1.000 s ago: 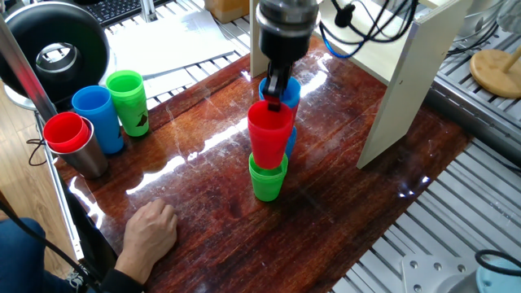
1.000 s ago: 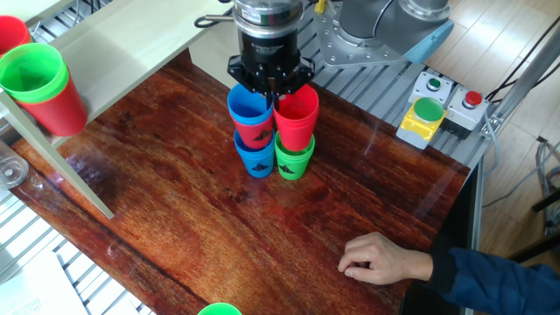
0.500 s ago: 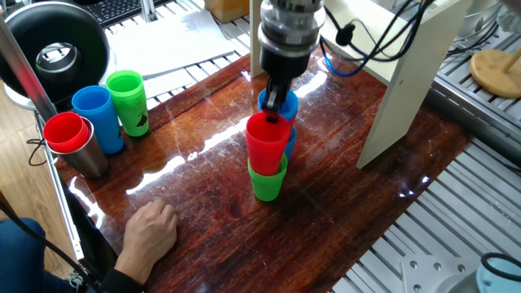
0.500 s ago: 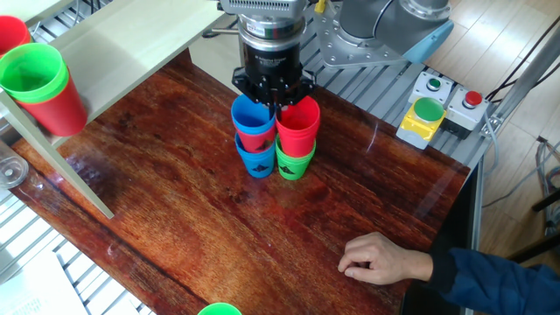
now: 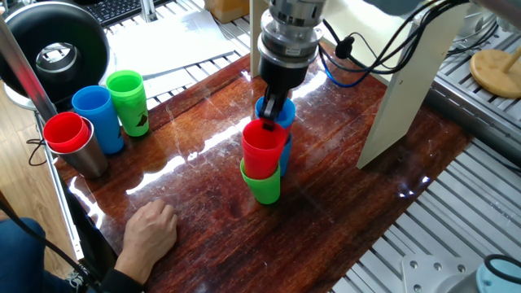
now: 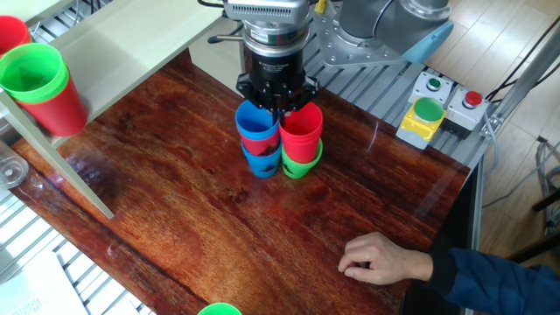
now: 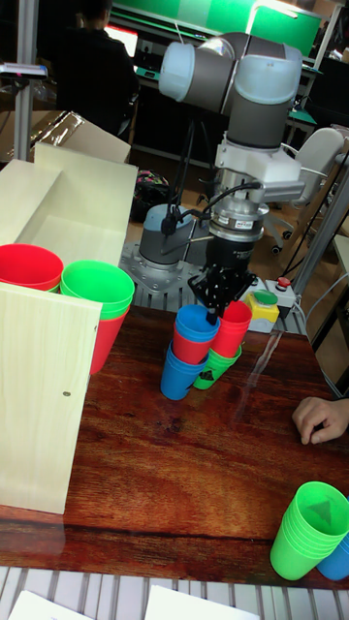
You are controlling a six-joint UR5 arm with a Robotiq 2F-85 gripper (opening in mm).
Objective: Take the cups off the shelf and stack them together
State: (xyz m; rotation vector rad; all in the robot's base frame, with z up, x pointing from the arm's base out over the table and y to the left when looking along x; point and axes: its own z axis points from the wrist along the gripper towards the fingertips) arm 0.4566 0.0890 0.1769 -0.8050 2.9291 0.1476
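Cream shelf [image 7: 44,387] stands at the edge of my dark wooden tabletop [image 6: 219,236], with a green cup [image 7: 97,288] nested in a red one and another red cup [image 7: 29,266] up on it. My jaws [image 6: 280,108] grasp the rim of the red cup [image 6: 302,131], which sits tilted in a green cup [image 6: 302,164] at the tabletop's middle, touching a blue stack [image 6: 260,144] beside it. A person's hand [image 6: 381,258] rests near the edge. More cups [image 5: 94,118] stand well apart, near a corner.
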